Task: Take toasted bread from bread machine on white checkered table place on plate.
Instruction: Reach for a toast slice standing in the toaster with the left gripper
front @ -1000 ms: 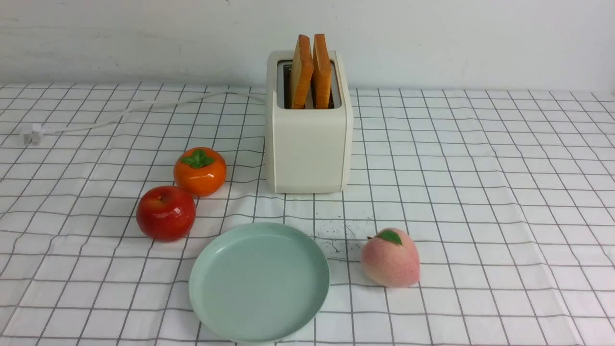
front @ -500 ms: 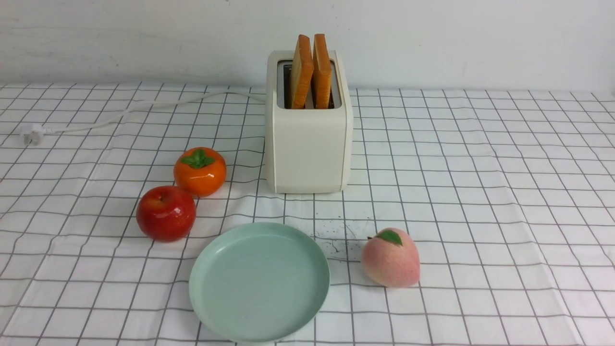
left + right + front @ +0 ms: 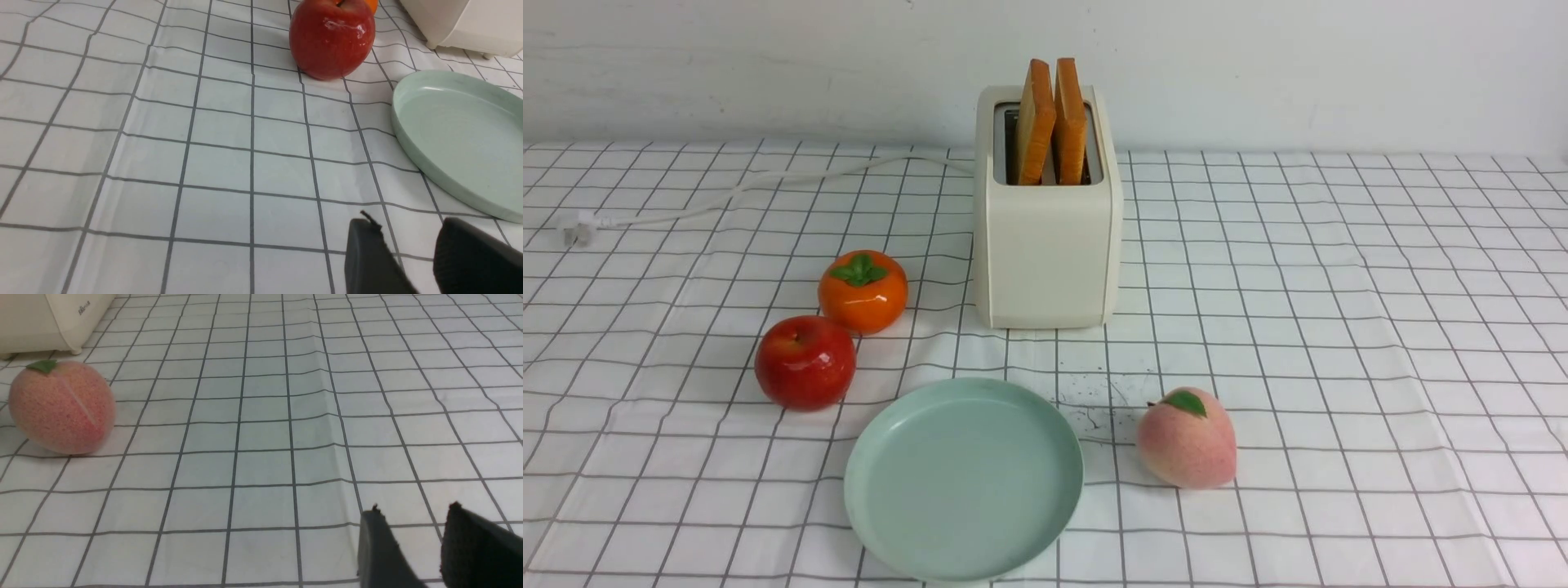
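Two slices of toasted bread (image 3: 1036, 122) (image 3: 1071, 122) stand upright side by side in the slots of the cream bread machine (image 3: 1045, 253), at the back middle of the white checkered table (image 3: 1339, 327). The mint-green plate (image 3: 964, 478) lies bare in front of it. Neither arm shows in the front view. In the left wrist view my left gripper (image 3: 406, 223) hangs open over the cloth, near the plate's rim (image 3: 412, 159). In the right wrist view my right gripper (image 3: 413, 510) is open over bare cloth, well away from the bread machine (image 3: 41, 318).
A red apple (image 3: 805, 362) and an orange persimmon (image 3: 863, 291) sit left of the plate and bread machine. A pink peach (image 3: 1186, 438) lies right of the plate. The white cord (image 3: 727, 192) runs left to its plug (image 3: 574, 231). Dark crumbs dot the cloth (image 3: 1094, 400).
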Motion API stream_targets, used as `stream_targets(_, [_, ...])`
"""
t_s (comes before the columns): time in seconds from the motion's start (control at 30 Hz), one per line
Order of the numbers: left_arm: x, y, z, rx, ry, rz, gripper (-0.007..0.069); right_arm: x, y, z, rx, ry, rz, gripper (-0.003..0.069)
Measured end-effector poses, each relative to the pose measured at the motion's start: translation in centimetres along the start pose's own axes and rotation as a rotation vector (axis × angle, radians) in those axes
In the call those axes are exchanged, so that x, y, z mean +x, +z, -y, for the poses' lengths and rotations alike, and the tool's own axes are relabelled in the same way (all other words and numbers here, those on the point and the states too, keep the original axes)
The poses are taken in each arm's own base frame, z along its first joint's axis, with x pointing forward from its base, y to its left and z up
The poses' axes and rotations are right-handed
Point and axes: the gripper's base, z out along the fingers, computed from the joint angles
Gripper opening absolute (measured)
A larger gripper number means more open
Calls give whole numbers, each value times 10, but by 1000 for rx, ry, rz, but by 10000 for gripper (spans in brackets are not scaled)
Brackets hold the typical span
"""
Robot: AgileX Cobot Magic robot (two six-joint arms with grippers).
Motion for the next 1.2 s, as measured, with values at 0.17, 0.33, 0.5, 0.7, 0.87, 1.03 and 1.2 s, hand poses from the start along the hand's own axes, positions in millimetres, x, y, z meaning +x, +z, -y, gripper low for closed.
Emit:
stream_targets(0.17, [-6, 0, -1, -17, 84, 66, 238, 0, 0, 0, 0, 0, 0, 240])
stream_targets(0.33, [-23, -3, 3, 71, -332, 247, 238, 0, 0, 0, 0, 0, 0, 240])
stream_targets(0.5, [-36, -7, -1, 153, -811, 391, 238, 0, 0, 0, 0, 0, 0, 240])
stream_targets(0.7, [-57, -18, 1, 182, -829, 474, 169, 0, 0, 0, 0, 0, 0, 240])
stream_targets(0.87, [-113, -23, 32, 233, -532, 222, -8, 0, 0, 0, 0, 0, 0, 240])
stream_targets(1.03, [-156, 19, 53, 219, -322, -246, -13, 0, 0, 0, 0, 0, 0, 240])
stream_targets(1.2, [-180, 83, 56, 184, -251, -543, -13, 0, 0, 0, 0, 0, 0, 240])
